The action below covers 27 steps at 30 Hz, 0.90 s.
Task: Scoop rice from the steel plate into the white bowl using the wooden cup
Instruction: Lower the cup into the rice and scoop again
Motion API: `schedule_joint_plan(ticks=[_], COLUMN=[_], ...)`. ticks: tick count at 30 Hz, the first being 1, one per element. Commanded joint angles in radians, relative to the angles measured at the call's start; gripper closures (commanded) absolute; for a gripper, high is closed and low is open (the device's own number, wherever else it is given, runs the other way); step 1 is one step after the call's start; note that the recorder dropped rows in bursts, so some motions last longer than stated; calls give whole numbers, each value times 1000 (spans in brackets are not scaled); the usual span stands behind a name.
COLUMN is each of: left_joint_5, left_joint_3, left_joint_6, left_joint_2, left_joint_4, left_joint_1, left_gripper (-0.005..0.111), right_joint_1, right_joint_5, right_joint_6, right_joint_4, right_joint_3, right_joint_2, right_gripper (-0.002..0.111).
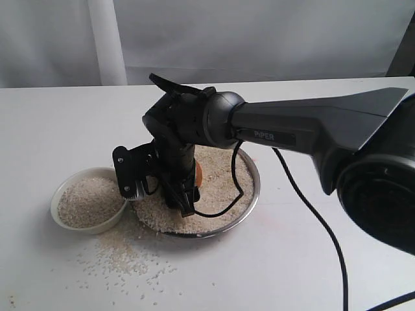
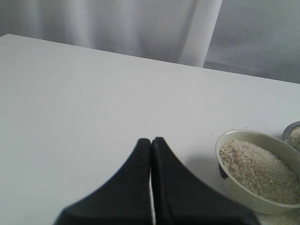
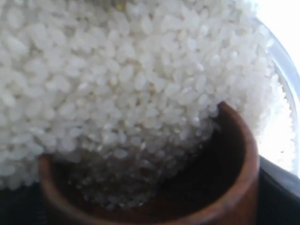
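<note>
My right gripper (image 1: 170,194) points down into the steel plate (image 1: 253,188), shut on the wooden cup (image 1: 198,173), of which only a reddish sliver shows past the fingers. Up close, the wooden cup (image 3: 243,159) lies tilted with its mouth pushed into the rice (image 3: 117,70), and grains are spilling into its dark inside. The white bowl (image 1: 61,192) stands just left of the plate, nearly full of rice (image 1: 87,202). My left gripper (image 2: 151,141) is shut on nothing above bare table, to the side of the white bowl (image 2: 224,143).
Loose grains (image 1: 123,254) are scattered on the white table in front of the bowl and plate. A black cable (image 1: 305,202) runs from the right arm across the table. The steel plate's rim (image 2: 293,132) shows just past the bowl.
</note>
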Motion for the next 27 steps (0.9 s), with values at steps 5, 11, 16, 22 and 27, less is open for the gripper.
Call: schedule_joint_plan(ticks=[5,11,16,22,27], left_joint_5=[-7,-7,-7,-7,-7], left_joint_3=[-4,-4,-4,-4,-4], left_joint_6=[-1,-1,-1,-1,-1], left_joint_2=[-2,-2,-2,-2,-2], left_joint_4=[3,3,3,3,3], left_joint_1=[0,0,0,0,0], left_gripper=[107,107,107,107,107], right_joint_1=[-48,-74,-91,-112,-132], right_joint_5=[0,-24,-24,-43,-150], right_joint_6=[1,1,1,1,-35], right_joint_4=[151,253,302,346,449], right_joint_3=[0,0,0,44,159], right_joint_2=[-29,-33,-35,-64,-124], right_gripper=[108,108,108,108,108])
